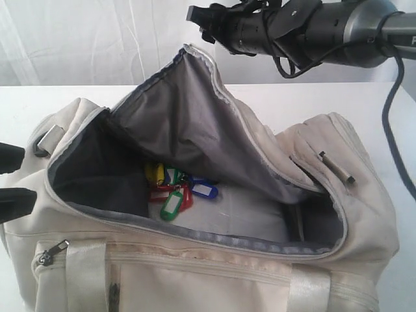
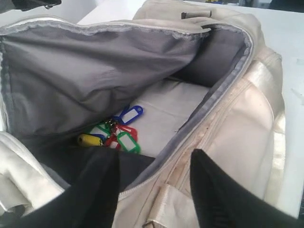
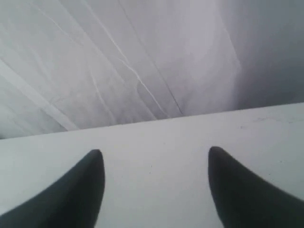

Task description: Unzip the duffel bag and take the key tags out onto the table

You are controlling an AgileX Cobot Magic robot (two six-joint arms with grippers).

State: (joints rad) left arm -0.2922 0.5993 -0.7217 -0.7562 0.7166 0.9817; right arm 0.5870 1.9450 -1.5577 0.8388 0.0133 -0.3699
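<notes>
Two grippers spread, gripping nothing: left gripper at the duffel bag mouth, key tags just ahead inside; right gripper aloft.

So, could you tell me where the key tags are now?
In the exterior view the key tags lie inside the open bag, on its floor left of centre, below the flap.

Duffel bag on the table. Key tags in the bag, on its floor, ahead of the left gripper; bag rim beyond that gripper's fingertips. Right gripper above the upturned flap, clear of it.
</notes>
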